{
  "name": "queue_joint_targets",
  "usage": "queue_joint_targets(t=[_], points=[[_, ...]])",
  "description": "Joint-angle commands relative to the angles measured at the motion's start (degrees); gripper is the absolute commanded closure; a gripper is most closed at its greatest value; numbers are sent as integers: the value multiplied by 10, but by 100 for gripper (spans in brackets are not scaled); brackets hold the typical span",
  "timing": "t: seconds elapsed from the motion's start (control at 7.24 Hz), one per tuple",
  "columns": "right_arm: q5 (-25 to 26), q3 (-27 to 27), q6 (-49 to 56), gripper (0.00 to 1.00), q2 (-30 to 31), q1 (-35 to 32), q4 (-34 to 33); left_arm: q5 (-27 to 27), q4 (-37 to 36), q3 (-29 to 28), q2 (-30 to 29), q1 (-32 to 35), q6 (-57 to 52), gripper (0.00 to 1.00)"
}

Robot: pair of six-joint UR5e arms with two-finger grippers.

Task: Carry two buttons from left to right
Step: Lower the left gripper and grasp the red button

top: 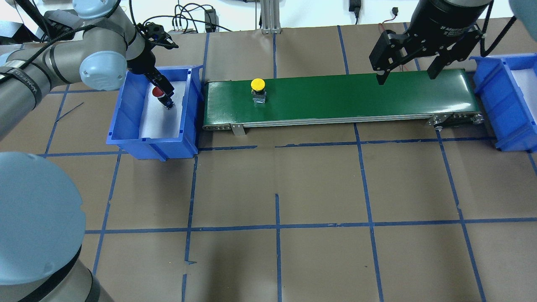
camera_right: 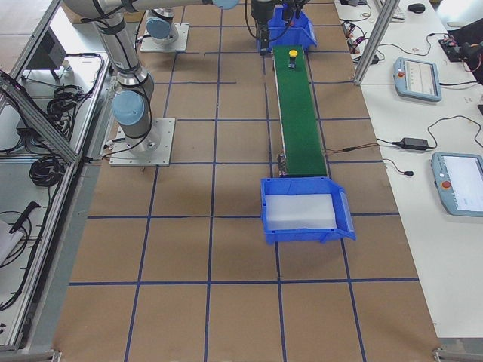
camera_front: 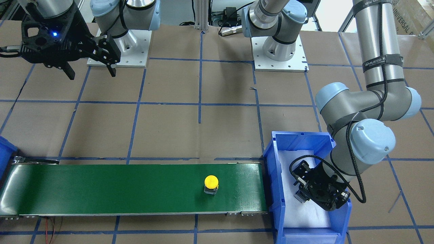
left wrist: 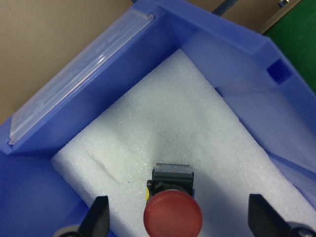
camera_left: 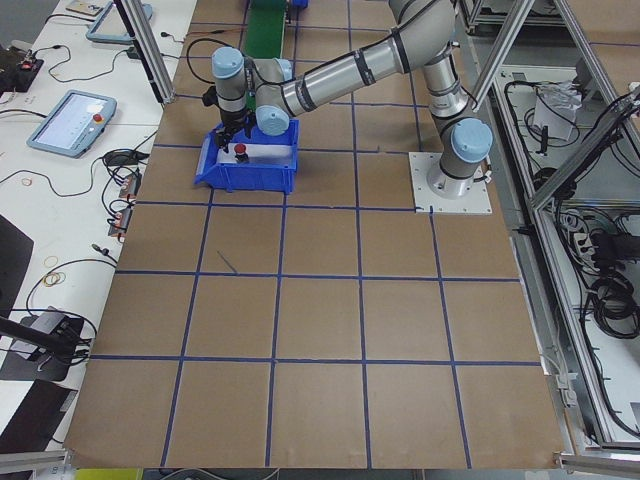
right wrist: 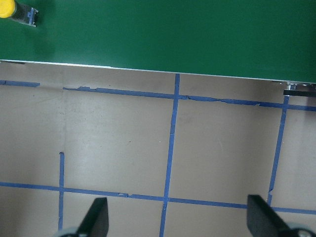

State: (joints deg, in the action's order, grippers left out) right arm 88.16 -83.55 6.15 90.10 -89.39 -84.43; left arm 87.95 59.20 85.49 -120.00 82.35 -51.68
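Left hand (left wrist: 178,202), spread wide, straddles the red-capped push-button (left wrist: 173,216) on white foam (left wrist: 187,123) in the blue plastic bin (top: 126,110). The yellow-capped push-button (top: 257,86) stands near the green conveyor belt (top: 356,92)'s left end. Right hand (top: 406,77) hovers, fingers apart. Likely light and rigid; grip the dark body.

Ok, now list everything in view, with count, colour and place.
yellow button: one, yellow cap on a dark body, upright on the belt, near its left end
red button: one, red cap on a dark body, on white foam in the left bin
conveyor belt: one, green, runs between the two bins
left bin: one, blue, foam-lined, at the belt's left end
right bin: one, blue, foam-lined, at the belt's right end
table: one, brown with a blue tape grid
touch-screen pendants: two, grey, on the white bench beside the table
left gripper: one, black, open, fingers either side of the red button
right gripper: one, black, open, above the table, beside the belt's middle
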Motion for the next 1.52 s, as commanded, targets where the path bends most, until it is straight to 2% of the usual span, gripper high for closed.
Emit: queue_joint_targets(t=[0.0, 0.14, 0.55, 0.69, 0.83, 1.38], points=[[0, 0, 0, 0, 1, 0, 3, 3, -1, 6, -1, 0, -11, 12], [1, 0, 0, 0, 1, 0, 7, 5, 0, 8, -1, 0, -11, 19], [1, -1, -1, 0, 2, 0, 16, 3, 0, 8, -3, -17, -11, 23], [2, -1, -1, 0, 1, 0, 18, -1, 0, 10, -4, -20, -10, 32], [3, -1, -1, 0, 1, 0, 18, -6, 0, 7, -5, -20, -6, 34], [15, -1, -1, 0, 1, 0, 18, -22, 0, 13, -3, -20, 31, 33]])
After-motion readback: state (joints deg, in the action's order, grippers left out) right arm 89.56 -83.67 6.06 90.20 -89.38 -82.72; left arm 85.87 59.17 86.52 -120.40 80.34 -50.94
